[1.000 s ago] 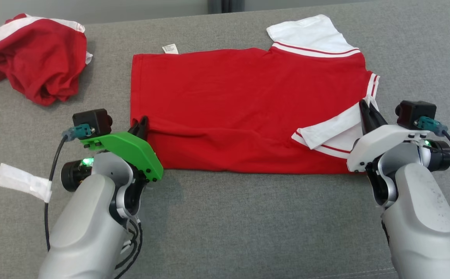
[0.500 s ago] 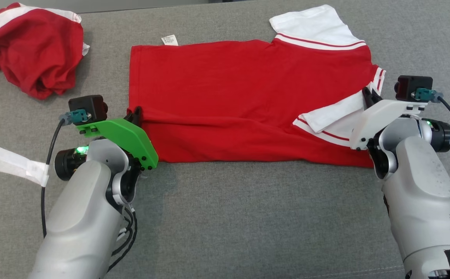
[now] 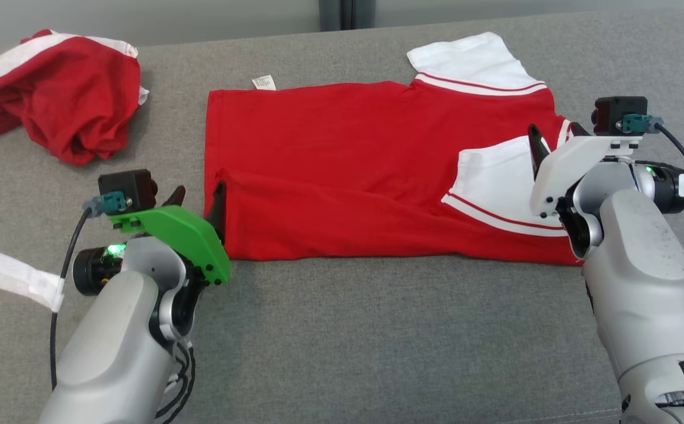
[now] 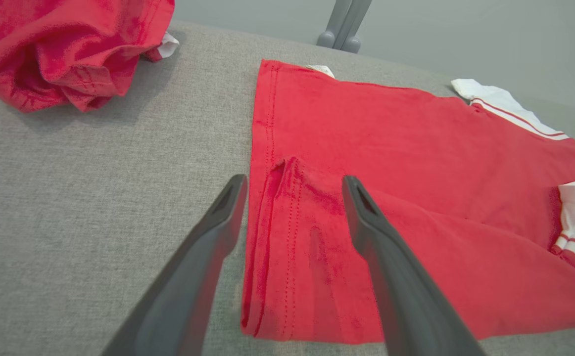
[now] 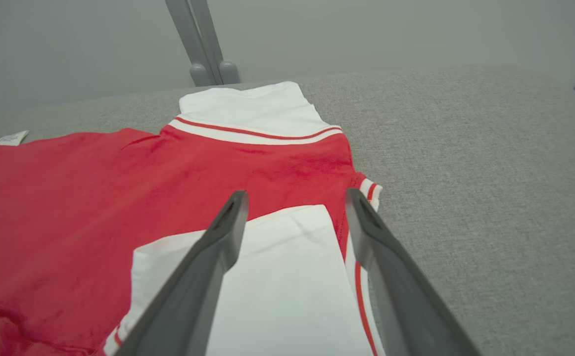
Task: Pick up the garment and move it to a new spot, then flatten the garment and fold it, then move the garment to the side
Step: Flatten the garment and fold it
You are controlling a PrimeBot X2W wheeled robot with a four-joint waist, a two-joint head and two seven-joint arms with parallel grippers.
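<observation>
Two red garments were on the grey padded surface (image 3: pixel 377 330), folks, and only one was in play: the garment (image 3: pixel 342 171) lay flat across the middle, its near long edge folded over onto the body. It had two white sleeves at the right end, the far sleeve (image 3: pixel 465 59) sticking out and the near sleeve (image 3: pixel 495 176) folded in on the red. One small white label (image 3: pixel 264 82) peeked out at its far left corner. The crumpled red garment (image 3: pixel 59 94) sat well apart at the far left. Two grippers, both with fingers spread wide: the left gripper (image 3: pixel 199 188) straddled the garment's left hem, and the right gripper (image 3: pixel 554 128) stood over the near sleeve's right edge.
</observation>
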